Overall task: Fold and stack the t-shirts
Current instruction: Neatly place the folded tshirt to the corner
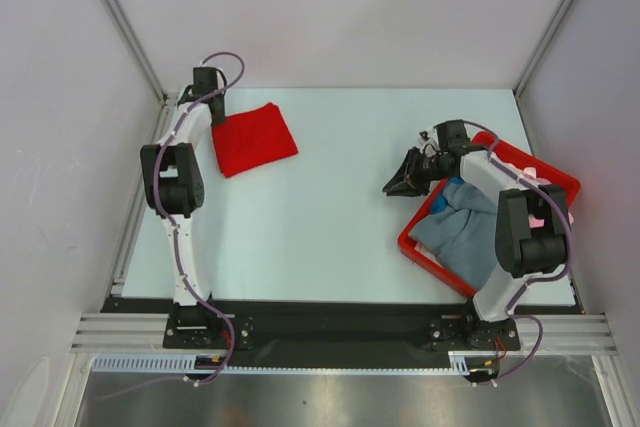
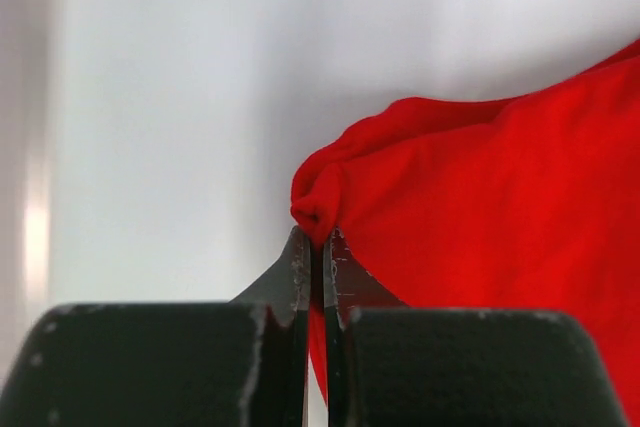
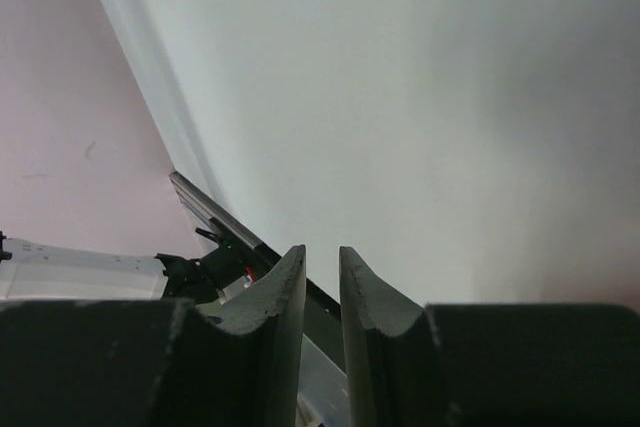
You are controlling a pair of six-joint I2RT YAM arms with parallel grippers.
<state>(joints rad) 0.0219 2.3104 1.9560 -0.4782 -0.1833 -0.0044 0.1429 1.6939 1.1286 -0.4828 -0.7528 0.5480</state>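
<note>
On the near right of the table (image 1: pixel 330 217), a red bin (image 1: pixel 550 172) sits at an angle with a crumpled grey-blue t-shirt (image 1: pixel 455 232) inside it. The right arm (image 1: pixel 525 232) rises over the bin and partly covers the shirt. Just past the bin's left rim, the right gripper (image 1: pixel 398 185) hangs over bare table and points left. In the right wrist view, the right gripper (image 3: pixel 322 252) has its 2 fingers a narrow gap apart with nothing between them.

Farther back, on the far left of the table, the red t-shirt (image 1: pixel 253 139) lies folded into a rough square, well apart from the bin. The left arm (image 1: pixel 180 182) reaches along the left edge, and the left gripper (image 1: pixel 212 117) sits at the shirt's far-left corner. In the left wrist view, the left gripper (image 2: pixel 318 247) is pinched tight on a bunched fold of the red t-shirt (image 2: pixel 480 227), and the cloth spreads away to the right.
</note>
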